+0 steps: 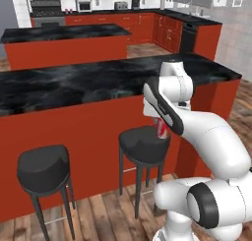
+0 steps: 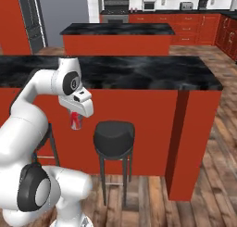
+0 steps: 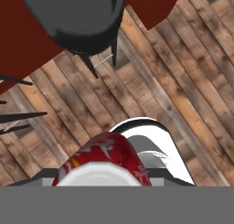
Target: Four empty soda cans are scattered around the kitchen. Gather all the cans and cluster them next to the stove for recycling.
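Note:
A red soda can (image 1: 162, 129) with a silvery top hangs under my gripper (image 1: 161, 123), which is shut on it in the air beside the right bar stool (image 1: 143, 144). From the other side the can (image 2: 76, 122) sits below the gripper (image 2: 77, 115), left of the stool (image 2: 114, 138). Looking down along the hand, the can (image 3: 103, 160) stands at the bottom, above the wood floor (image 3: 183, 81). The stove (image 1: 47, 13) stands far away against the back wall, and it appears again as the grey range (image 2: 115, 8).
A long black-topped red counter (image 1: 98, 82) runs in front of me with two stools beneath, the left one (image 1: 43, 171) apart from the arm. A second island (image 1: 64, 36) lies between this counter and the stove. Red cabinets (image 1: 170, 31) line the back right.

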Available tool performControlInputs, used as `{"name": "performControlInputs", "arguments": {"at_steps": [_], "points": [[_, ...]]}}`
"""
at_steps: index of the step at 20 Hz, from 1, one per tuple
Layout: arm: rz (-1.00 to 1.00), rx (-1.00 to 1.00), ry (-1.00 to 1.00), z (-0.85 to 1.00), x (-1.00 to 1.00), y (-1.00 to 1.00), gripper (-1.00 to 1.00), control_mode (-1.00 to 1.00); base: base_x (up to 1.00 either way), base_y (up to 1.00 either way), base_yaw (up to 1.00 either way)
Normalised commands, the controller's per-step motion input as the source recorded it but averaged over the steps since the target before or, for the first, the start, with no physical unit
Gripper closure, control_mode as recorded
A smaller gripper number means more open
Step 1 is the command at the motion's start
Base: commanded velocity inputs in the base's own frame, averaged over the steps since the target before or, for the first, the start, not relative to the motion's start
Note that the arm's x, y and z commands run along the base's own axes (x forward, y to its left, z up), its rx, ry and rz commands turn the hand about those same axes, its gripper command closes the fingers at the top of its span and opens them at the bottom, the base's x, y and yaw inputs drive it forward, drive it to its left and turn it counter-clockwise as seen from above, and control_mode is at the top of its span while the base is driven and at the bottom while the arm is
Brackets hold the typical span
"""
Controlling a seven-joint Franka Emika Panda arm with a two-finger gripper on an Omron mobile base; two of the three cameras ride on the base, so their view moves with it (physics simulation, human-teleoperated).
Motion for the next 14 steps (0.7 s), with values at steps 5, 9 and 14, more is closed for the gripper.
{"name": "performControlInputs", "arguments": {"at_steps": [5,9,14], "points": [[0.0,0.0,0.0,0.0,0.0,0.0,1.0,1.0,0.0,-0.68,0.0],[0.0,0.0,0.0,0.0,0.0,0.0,1.0,1.0,0.0,-0.68,0.0],[0.0,0.0,0.0,0.0,0.0,0.0,1.0,1.0,0.0,-0.68,0.0]]}}
